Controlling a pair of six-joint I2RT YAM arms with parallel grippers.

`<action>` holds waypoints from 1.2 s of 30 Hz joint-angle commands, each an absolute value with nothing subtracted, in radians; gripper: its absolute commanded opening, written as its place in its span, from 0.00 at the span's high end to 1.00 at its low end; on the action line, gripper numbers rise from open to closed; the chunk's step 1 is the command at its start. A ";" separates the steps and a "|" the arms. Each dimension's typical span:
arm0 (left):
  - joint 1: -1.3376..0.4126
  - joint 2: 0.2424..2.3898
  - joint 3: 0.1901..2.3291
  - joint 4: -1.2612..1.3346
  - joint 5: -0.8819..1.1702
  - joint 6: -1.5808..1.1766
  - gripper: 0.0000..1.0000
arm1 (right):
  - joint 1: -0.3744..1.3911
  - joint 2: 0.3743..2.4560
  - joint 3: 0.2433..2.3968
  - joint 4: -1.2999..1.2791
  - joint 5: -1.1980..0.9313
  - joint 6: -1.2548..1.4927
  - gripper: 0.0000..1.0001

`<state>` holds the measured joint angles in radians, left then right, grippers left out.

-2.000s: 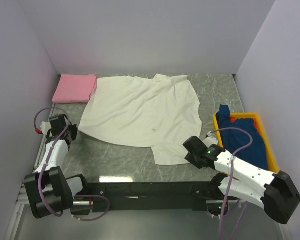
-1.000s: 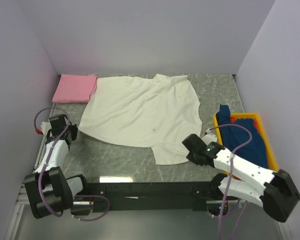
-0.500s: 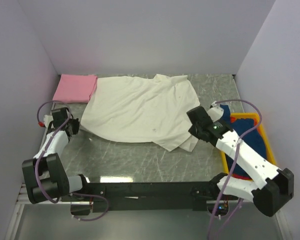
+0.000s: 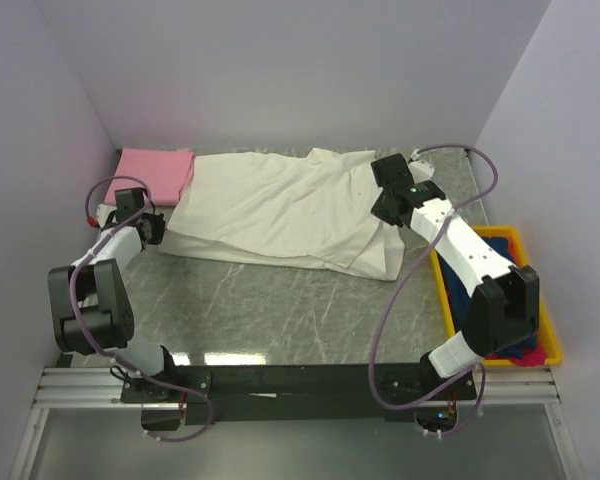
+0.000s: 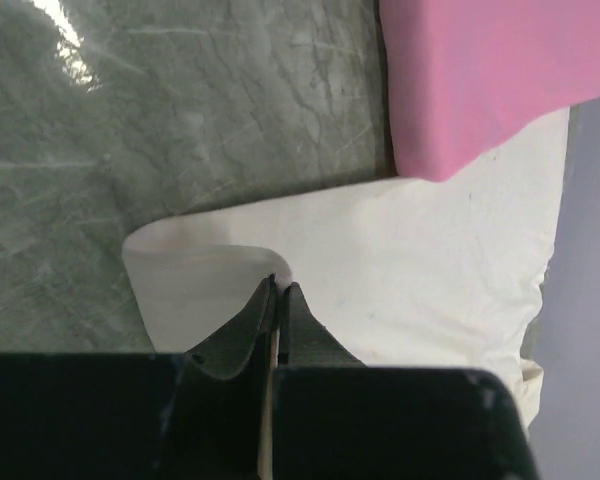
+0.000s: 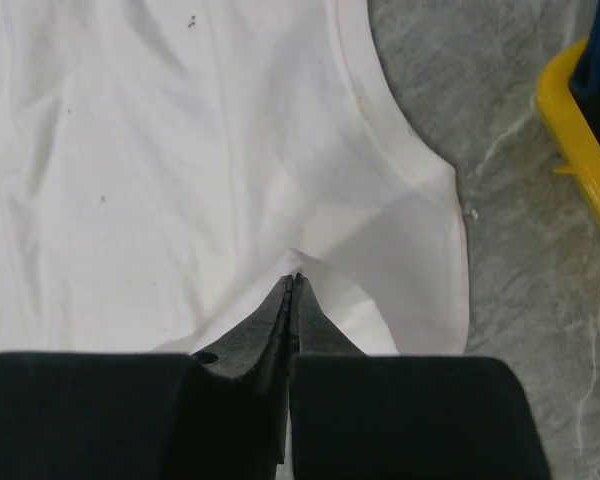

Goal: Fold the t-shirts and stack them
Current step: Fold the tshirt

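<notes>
The left gripper (image 5: 278, 290) is pinching the cream t-shirt (image 4: 270, 205) by its left corner, the right gripper (image 6: 293, 280) near the right sleeve. It runs sideways between them, far side of the surface (image 4: 280, 310).

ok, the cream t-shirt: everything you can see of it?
Cream-white cotton-looking t-shirt, short-sleeved, lightly wrinkled, with a few small dark specks. It lies on the table partly folded, its near edge doubled over toward the back. The left gripper pinches one corner, the right gripper another fold. Its far-left edge meets the pink shirt.
</notes>
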<state>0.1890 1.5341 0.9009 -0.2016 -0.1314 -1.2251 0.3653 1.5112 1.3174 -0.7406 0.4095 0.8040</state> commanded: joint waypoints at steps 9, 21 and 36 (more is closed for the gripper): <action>0.187 1.666 1.104 -0.219 -0.158 -1.227 0.99 | 0.288 1.635 1.471 -0.698 0.382 0.707 1.00; 0.170 1.799 1.212 -0.213 -0.126 -1.203 0.99 | 0.241 1.720 1.516 -0.678 0.341 0.689 1.00; 0.158 1.859 1.235 -0.201 -0.132 -1.201 0.99 | 0.213 1.786 1.558 -0.652 0.313 0.667 1.00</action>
<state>0.1619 1.8507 1.1954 -0.2218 -0.1253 -1.2156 0.2260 1.7809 1.4937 -0.6868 0.3031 0.6823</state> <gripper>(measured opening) 0.038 0.007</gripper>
